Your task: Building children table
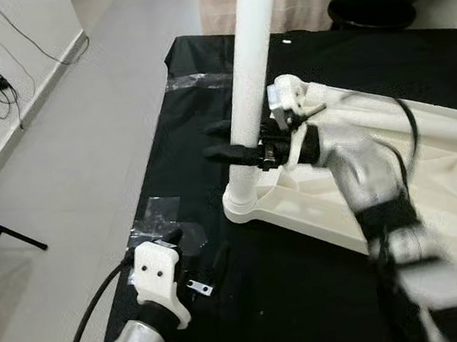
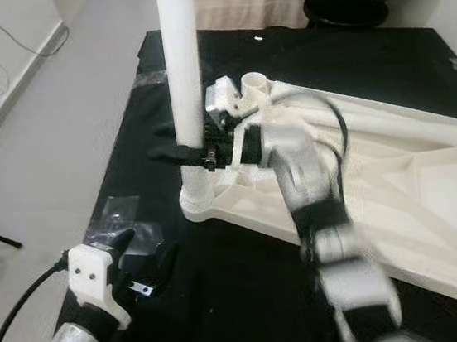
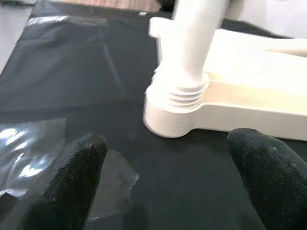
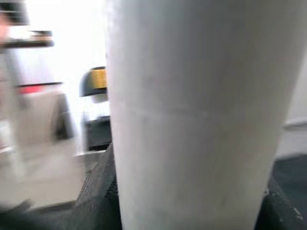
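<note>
R gripper (image 1: 237, 141) seemingly round leg (image 1: 249, 68)

Both arms are silver metal with black joint bands and black cables looped alongside. The left pincer (image 1: 191, 263) has a white plastic mount with two small dark screw holes ahead of a rounded silver wrist, and two textured black fingers (image 3: 76, 182). The right pincer (image 1: 237, 141) carries a white housing, a black hub and long black fingers.
</note>
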Tool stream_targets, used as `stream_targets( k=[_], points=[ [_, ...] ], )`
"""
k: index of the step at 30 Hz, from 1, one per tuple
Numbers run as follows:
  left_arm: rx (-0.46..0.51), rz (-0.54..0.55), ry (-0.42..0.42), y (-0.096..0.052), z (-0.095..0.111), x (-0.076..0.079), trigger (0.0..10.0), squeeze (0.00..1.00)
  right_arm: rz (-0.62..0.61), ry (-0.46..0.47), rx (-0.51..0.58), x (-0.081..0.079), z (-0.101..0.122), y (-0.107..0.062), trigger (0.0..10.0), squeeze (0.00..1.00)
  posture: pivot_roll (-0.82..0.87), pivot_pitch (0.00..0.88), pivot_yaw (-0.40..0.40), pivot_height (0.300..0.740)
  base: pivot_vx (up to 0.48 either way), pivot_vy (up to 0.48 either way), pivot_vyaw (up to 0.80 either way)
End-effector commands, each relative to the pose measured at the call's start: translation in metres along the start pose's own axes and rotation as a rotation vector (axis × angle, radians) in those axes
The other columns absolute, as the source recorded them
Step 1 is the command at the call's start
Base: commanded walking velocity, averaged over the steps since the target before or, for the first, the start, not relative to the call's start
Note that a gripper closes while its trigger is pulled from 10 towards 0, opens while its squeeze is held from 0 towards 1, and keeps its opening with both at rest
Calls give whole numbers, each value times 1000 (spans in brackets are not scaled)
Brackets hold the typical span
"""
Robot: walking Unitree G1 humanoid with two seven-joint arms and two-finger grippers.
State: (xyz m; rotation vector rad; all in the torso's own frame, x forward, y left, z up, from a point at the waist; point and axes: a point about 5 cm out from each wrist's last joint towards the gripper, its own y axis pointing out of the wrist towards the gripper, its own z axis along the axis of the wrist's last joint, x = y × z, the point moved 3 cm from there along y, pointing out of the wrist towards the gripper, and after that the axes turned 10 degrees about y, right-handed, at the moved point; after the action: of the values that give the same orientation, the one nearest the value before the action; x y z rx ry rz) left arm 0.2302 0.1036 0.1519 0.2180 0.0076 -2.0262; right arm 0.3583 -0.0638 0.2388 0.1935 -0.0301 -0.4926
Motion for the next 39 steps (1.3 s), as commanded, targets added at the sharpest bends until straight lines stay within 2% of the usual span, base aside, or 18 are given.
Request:
stream_targets(
  k=[1,2,4,8,12,13,14,16,17,19,22,23,25,26,27,28,31,39],
  points=[
    [-24,-3,13,-1,-4,-2,10000,0,-521,2,-127,4,-55,-31,0,0,102,216,-74,740,0,0,0],
    [-24,-3,13,-1,-4,-2,10000,0,-521,2,-127,4,-55,-31,0,0,102,216,-74,740,0,0,0],
    [-23,-7,21,2,-6,-6,10000,0,-755,-60,-129,-6,-57,-52,0,0,80,205,-64,740,0,0,0],
    [-27,-18,23,8,-10,-11,10000,0,-727,-118,-111,-14,-52,-40,0,0,76,173,-60,740,0,0,0],
    [-28,-17,29,11,-11,-13,10000,0,-713,-98,-107,-15,-55,-32,0,0,84,163,-60,740,0,0,0],
    [-28,-7,38,11,-11,-15,10000,0,-696,-90,-107,-14,-56,-28,4588,0,91,158,-61,740,0,0,0],
    [-28,1,47,11,-11,-16,10000,0,-672,-85,-106,-14,-56,-24,10000,0,91,158,-61,740,0,0,0],
    [-28,9,52,12,-10,-17,10000,0,-621,-49,-88,-14,-53,-19,10000,35,91,157,-62,740,0,0,0],
    [-27,12,55,12,-10,-17,10000,0,-558,8,-46,-18,-44,-12,10000,1000,92,159,-65,740,0,0,0],
    [-26,13,55,12,-10,-17,10000,0,-513,48,-16,-21,-37,-8,10000,1000,92,159,-65,740,0,0,0],
    [-24,10,54,13,-9,-16,10000,0,-316,85,46,-27,-15,0,10000,1000,94,168,-70,740,0,0,0],
    [-24,10,54,13,-9,-16,10000,0,-316,85,46,-27,-15,0,10000,1000,94,168,-70,740,0,0,0],
    [-21,8,52,13,-9,-15,10000,0,-182,66,44,-29,-5,0,10000,1000,97,174,-73,740,0,0,0],
    [-19,6,51,13,-8,-13,10000,0,-48,18,12,-29,1,-2,10000,1000,104,182,-77,740,0,0,0],
    [-19,6,51,13,-8,-13,10000,0,-48,18,12,-29,1,-2,10000,1000,104,182,-77,740,0,0,0],
    [-17,5,49,13,-7,-12,10000,0,58,-25,-27,-26,5,-5,10000,0,111,187,-82,740,0,0,0],
    [-12,4,47,11,-5,-9,10000,0,190,-60,-83,-14,13,-8,10000,0,124,205,-90,740,0,0,0],
    [-11,4,47,7,-2,-5,10000,0,287,-46,-99,-3,26,7,10000,0,149,230,-97,740,0,0,0]
  ],
)
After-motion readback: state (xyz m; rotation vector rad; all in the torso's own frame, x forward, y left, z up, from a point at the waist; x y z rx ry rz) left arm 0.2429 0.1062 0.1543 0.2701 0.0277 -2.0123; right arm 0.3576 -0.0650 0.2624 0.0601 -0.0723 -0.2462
